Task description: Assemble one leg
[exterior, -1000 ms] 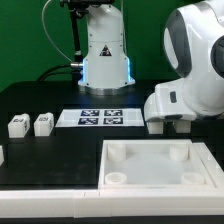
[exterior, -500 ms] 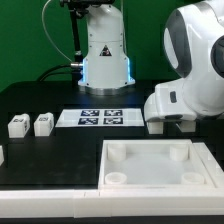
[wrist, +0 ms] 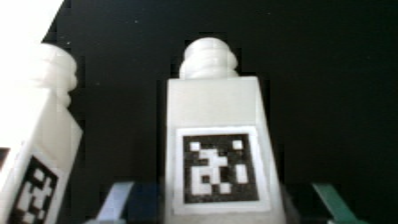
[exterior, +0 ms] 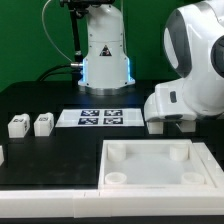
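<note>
In the wrist view a white leg (wrist: 217,140) with a rounded peg tip and a black-and-white tag stands between my fingertips (wrist: 125,200). My gripper (wrist: 228,205) is closed on this leg. A second like leg (wrist: 45,140) lies right beside it. In the exterior view my gripper (exterior: 170,126) is low over the table at the right, behind the large white tray-like piece (exterior: 155,180); the legs under it are partly hidden there. Two more legs (exterior: 18,126) (exterior: 42,124) stand at the exterior view's left.
The marker board (exterior: 100,117) lies at the middle back of the black table. The robot base (exterior: 105,50) stands behind it. A white part (exterior: 2,155) shows at the left edge. A white strip (exterior: 50,205) runs along the front.
</note>
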`<state>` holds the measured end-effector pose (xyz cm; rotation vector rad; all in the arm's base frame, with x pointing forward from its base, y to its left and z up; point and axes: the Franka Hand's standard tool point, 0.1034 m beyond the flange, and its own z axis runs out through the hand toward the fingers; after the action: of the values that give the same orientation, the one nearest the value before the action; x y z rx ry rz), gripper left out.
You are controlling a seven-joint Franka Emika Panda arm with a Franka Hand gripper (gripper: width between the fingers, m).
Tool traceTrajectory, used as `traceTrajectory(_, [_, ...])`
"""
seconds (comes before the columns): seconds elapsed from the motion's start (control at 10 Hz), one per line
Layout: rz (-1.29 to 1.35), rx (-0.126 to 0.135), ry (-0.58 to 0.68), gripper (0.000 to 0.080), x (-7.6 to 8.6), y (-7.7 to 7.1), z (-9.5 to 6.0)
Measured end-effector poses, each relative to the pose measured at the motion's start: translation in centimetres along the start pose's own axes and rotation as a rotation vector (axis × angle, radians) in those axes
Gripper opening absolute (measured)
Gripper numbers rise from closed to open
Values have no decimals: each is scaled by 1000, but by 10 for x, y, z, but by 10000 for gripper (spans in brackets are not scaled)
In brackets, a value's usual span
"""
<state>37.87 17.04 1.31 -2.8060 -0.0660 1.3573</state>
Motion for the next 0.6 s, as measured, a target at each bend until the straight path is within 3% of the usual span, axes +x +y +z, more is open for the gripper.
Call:
traceTrajectory(0.1, [-30, 2, 3, 291, -9, 5, -29])
traceTrajectory(0.2, [-50, 8, 28, 291, -13, 10, -46])
traceTrajectory(0.4, [-74, 10, 57, 291, -43, 23, -88])
traceTrajectory(0.6, [-75, 26, 222, 291, -19, 16, -91])
